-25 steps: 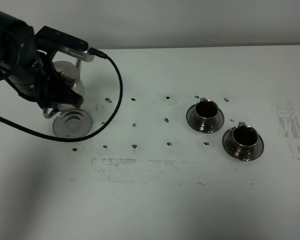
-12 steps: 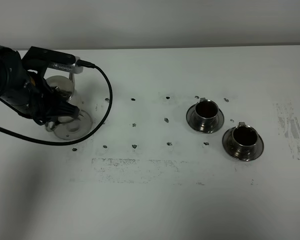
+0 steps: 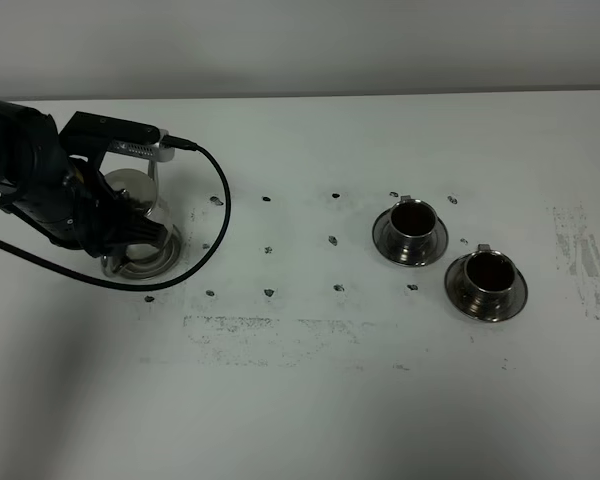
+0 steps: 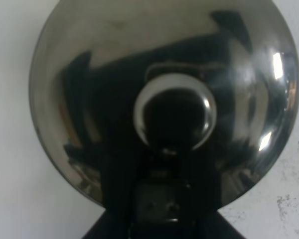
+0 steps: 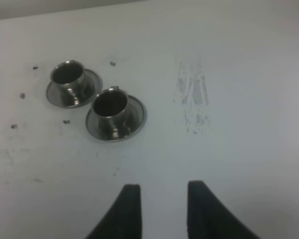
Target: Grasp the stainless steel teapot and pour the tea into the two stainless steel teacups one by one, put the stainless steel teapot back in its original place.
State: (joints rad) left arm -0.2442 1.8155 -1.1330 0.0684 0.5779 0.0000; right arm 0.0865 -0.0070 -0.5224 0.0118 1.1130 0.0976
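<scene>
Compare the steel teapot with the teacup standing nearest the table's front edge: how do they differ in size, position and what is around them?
The teapot is bigger than the near teacup. The teapot stands at the table's left under the left tool and is largely hidden by the arm; the near teacup stands at the right, fully in view with nothing over it. The teapot carries a knobbed lid; the near teacup is open-topped on a saucer. Both are shiny steel.

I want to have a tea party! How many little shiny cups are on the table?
2. One teacup sits on its saucer right of the table's middle; the other teacup is beside it, nearer the front and farther right. Nothing seems to hide more.
</scene>
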